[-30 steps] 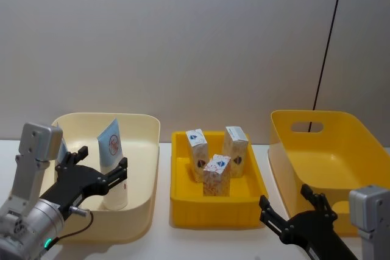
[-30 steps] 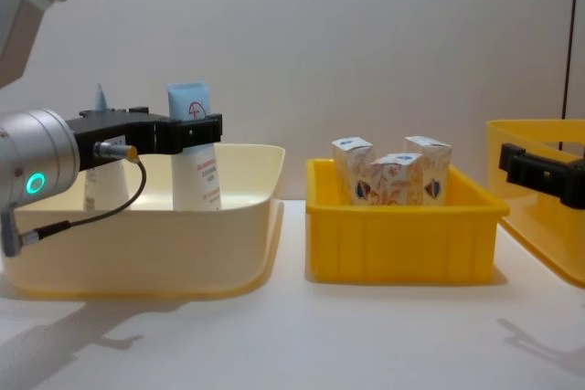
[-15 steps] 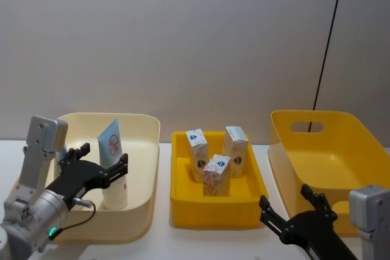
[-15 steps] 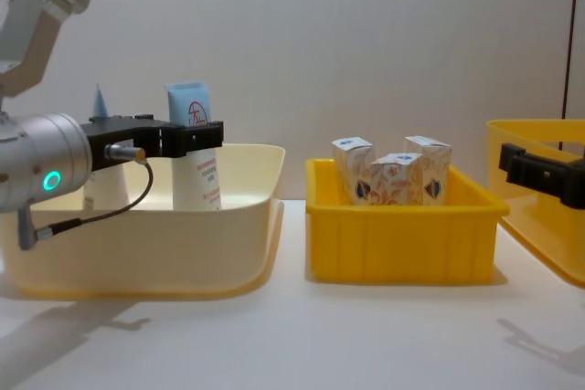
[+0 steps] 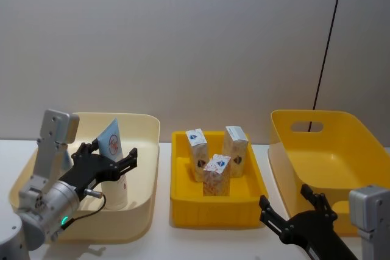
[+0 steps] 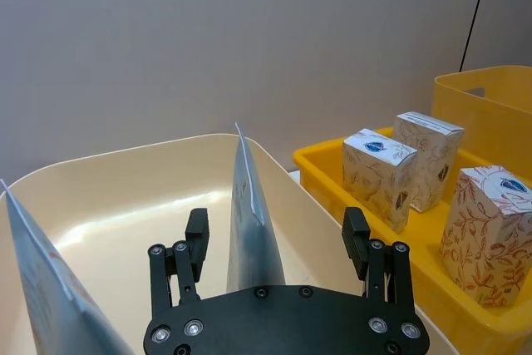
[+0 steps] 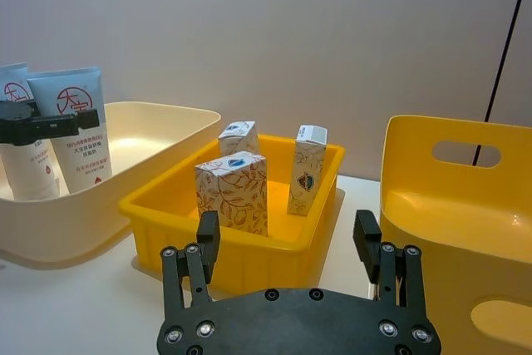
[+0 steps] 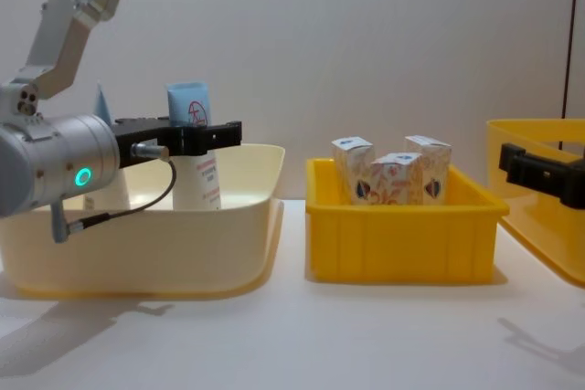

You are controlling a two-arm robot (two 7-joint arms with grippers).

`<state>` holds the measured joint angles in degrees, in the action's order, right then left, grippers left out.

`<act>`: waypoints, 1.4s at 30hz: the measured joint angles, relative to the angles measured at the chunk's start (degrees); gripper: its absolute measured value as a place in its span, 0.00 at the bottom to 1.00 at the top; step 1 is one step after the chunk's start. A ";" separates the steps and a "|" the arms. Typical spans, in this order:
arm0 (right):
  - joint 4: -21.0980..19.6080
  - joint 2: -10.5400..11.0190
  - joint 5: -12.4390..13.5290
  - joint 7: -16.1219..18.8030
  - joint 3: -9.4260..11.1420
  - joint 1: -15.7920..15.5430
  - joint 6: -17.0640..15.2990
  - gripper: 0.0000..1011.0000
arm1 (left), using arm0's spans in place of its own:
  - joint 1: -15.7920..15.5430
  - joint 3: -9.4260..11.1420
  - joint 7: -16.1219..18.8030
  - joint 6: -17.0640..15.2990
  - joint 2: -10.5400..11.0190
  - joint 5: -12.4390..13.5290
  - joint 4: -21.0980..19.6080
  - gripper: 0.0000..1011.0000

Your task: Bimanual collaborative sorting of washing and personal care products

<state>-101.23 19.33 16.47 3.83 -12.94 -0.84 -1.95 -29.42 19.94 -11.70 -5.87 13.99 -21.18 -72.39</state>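
Your left pincer (image 5: pixel 113 153) is spread wide, with one finger on each side of the blue tube (image 5: pixel 113 141). It does not look like it is squeezing yet. The tube stands up tall in the cream bin (image 5: pixel 143 211), cap down and flat end at 12 o'clock. A second tube (image 8: pixel 99 105) stands close by at 9 o'clock. The little boxes (image 5: pixel 216 172) sit in the yellow tray (image 5: pixel 213 214), off at 3 o'clock. Your left arm is the near one. Your right pincer (image 5: pixel 284 198) waits open, down low by the big yellow bin (image 5: pixel 341 126). Since a second ago, the left pincer has slid farther forward along the tube. The tube has not moved.
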 joint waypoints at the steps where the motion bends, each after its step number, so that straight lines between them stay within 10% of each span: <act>1: 0.00 0.00 0.00 0.00 0.00 0.00 0.00 0.99 | -0.31 0.04 -0.18 0.12 -0.21 0.04 0.54 0.99; 30: 0.00 0.00 0.00 0.00 0.00 0.00 0.00 0.99 | -1.72 -0.16 -1.81 1.81 -1.34 0.34 3.11 0.24; 42: 0.00 0.00 0.00 0.00 0.00 0.00 0.00 0.99 | -0.98 -1.87 -5.85 7.74 -0.61 -0.96 1.56 0.19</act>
<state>-101.23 19.33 16.46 3.83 -12.94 -0.84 -1.95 -30.40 18.06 -17.55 1.86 13.38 -22.14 -70.84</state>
